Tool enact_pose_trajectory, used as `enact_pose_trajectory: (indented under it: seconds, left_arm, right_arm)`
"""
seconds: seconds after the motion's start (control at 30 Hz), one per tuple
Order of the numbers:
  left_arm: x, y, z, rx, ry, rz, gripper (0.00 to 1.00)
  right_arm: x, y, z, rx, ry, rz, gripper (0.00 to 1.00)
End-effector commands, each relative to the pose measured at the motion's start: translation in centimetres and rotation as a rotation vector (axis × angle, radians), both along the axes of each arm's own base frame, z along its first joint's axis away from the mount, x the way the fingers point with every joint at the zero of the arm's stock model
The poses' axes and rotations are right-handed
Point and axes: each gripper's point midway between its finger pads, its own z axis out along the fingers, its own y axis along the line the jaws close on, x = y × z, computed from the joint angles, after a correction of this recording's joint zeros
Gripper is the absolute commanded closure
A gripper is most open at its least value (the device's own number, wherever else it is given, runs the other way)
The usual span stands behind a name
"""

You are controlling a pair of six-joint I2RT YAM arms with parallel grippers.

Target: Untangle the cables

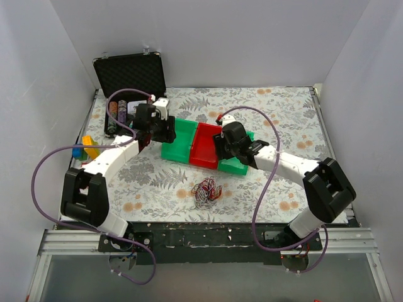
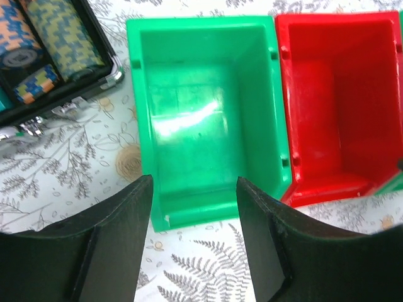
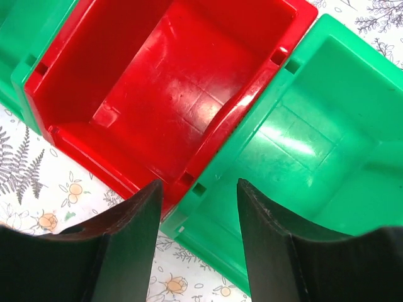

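The cables (image 1: 206, 190) lie as a small tangle of red, white and black wires on the floral cloth, near the front middle; neither wrist view shows them. My left gripper (image 1: 165, 133) is open and empty, hovering at the near edge of the left green bin (image 2: 201, 113). My right gripper (image 1: 221, 143) is open and empty above the seam between the red bin (image 3: 170, 82) and the right green bin (image 3: 315, 145). Both grippers are well behind the tangle.
Three bins stand in a row: green (image 1: 179, 141), red (image 1: 204, 146), green (image 1: 236, 165). An open black case (image 1: 129, 75) with poker chips (image 2: 44, 44) is at the back left. Yellow and blue blocks (image 1: 87, 148) lie at the left edge. White walls enclose the table.
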Motion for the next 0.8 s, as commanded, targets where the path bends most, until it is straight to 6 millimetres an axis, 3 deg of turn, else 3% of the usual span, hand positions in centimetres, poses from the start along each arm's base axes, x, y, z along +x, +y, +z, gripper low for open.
enact_pose_trajectory:
  seconds: [0.0,0.23,0.4,0.5,0.6,0.77]
  left_arm:
    - [-2.2,-0.8,3.2,-0.044,-0.046,-0.076,0.44]
    - [-4.8,-1.0,5.1,-0.068,-0.046,-0.132,0.41]
    - [-6.1,-1.3,5.7,-0.094,-0.040,-0.167,0.40]
    - [-6.8,-2.2,5.8,-0.112,-0.025,-0.206,0.39]
    - [-8.4,-4.5,5.5,-0.106,-0.011,-0.291,0.37]
    - [-11.8,-8.1,3.2,-0.066,0.044,-0.442,0.34]
  right_arm:
    - [2.0,1.4,1.6,0.033,-0.060,0.016,0.45]
    - [2.4,3.2,1.2,0.064,-0.040,0.078,0.65]
    - [2.0,3.8,0.8,0.071,-0.031,0.120,0.70]
    - [1.6,4.0,0.5,0.083,-0.013,0.123,0.70]
    - [1.2,5.0,0.4,0.100,-0.001,0.143,0.69]
    - [1.6,4.6,1.9,0.098,-0.012,0.053,0.45]
